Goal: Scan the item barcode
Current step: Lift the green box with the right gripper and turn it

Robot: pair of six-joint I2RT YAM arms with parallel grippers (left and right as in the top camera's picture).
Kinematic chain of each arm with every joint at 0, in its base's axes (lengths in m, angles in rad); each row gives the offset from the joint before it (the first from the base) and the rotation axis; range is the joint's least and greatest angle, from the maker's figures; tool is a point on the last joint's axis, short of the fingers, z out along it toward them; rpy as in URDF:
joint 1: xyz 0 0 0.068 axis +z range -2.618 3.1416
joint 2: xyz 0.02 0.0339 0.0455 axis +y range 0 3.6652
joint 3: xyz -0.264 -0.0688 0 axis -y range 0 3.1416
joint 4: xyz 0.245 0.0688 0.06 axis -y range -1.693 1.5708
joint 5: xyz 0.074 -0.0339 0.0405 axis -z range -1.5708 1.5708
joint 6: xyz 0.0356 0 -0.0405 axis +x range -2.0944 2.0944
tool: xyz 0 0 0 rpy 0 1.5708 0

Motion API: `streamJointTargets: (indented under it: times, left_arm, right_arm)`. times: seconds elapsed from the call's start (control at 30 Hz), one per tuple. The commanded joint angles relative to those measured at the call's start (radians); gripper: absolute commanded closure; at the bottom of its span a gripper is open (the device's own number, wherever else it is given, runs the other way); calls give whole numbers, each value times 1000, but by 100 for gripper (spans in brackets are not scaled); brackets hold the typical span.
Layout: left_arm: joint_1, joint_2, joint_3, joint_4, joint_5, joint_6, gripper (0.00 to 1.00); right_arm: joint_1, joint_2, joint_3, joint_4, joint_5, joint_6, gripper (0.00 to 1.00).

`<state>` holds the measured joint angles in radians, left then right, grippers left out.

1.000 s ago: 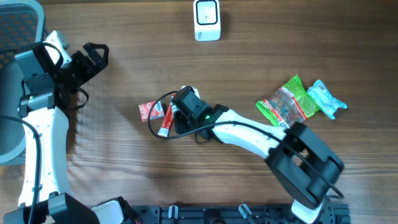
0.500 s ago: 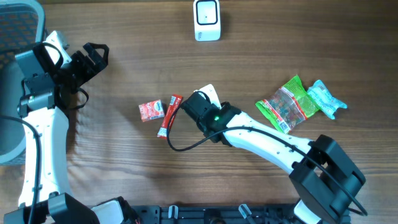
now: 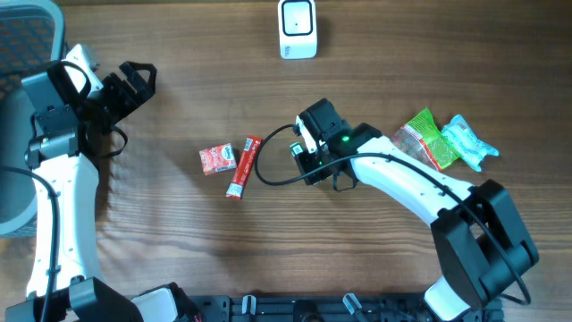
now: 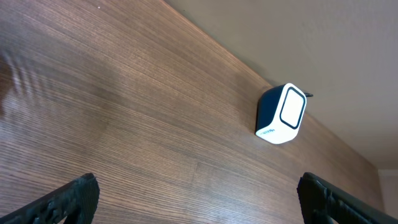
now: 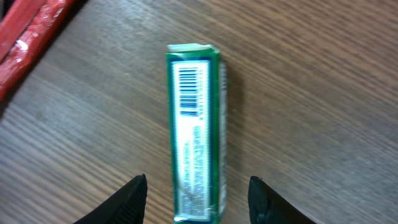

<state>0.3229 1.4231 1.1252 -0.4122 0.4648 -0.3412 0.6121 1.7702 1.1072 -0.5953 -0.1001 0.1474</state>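
Observation:
A slim green pack lies flat on the wooden table with its barcode facing up; from overhead only a bit of it shows beside the wrist. My right gripper stands open astride its near end, with a gap on both sides, and sits mid-table. The white scanner stands at the far edge, also in the left wrist view. At the far left, my left gripper is open wide and empty.
A small red packet and a red stick pack lie left of the right gripper; the stick shows at the corner of the right wrist view. A green snack bag and a teal packet lie right.
My right arm has swung to the right, away from the red packets, and its jaws have spread apart. The left arm has not moved.

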Motion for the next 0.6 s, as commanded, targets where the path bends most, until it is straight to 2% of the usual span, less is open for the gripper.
streamJointTargets:
  times: [0.0,0.43,0.57]
  left_arm:
    - [3,0,3,3,5,23,0]
    - [3,0,3,3,5,23,0]
    - [3,0,3,3,5,23,0]
  right_arm:
    - [4,-6,-12,-18,-29,-13,45]
    - [4,26,-27,18,-29,-7,44]
    - [14,29,-82,87,21,-9,44]
